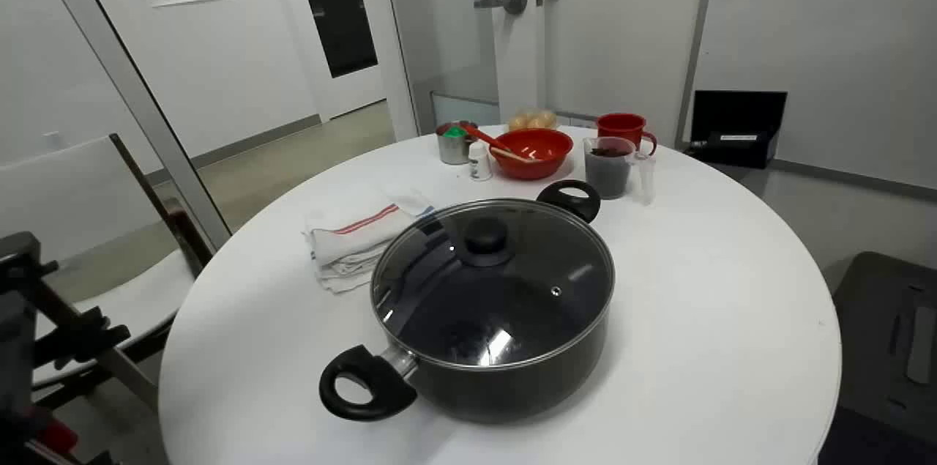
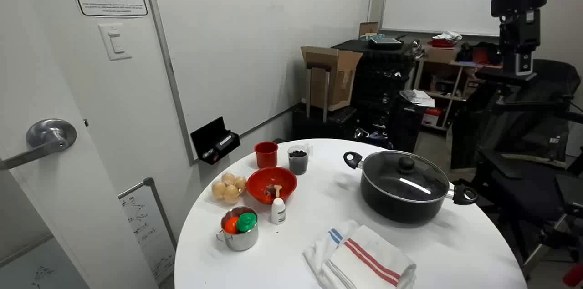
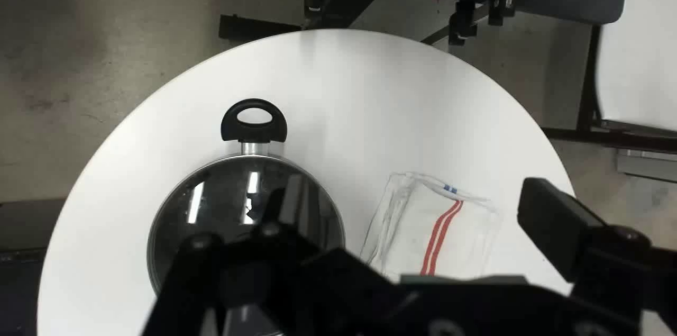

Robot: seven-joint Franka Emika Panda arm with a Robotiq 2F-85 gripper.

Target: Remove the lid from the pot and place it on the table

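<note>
The clear glass lid (image 1: pixel 439 304) with a metal rim and dark knob sits flat on the black pot (image 1: pixel 512 395) in both exterior views. The lid (image 2: pixel 387 173) and the pot (image 2: pixel 401 211) stand toward the right of the round white table (image 2: pixel 205 252). My gripper (image 2: pixel 521 70) hangs high, well above the table and apart from the lid. In the wrist view my gripper (image 3: pixel 418 230) has its fingers wide apart with nothing between them. The lid (image 3: pixel 211 203) shows at lower left there, its knob hidden or unclear behind the gripper.
A folded white towel (image 2: pixel 369 257) with red stripes lies beside the pot. A red bowl (image 2: pixel 268 179), a steel cup (image 2: pixel 241 236), a white bottle (image 2: pixel 278 211), a red mug (image 2: pixel 266 156), a measuring cup (image 2: pixel 298 164) and eggs (image 2: pixel 227 186) stand at the far part of the table.
</note>
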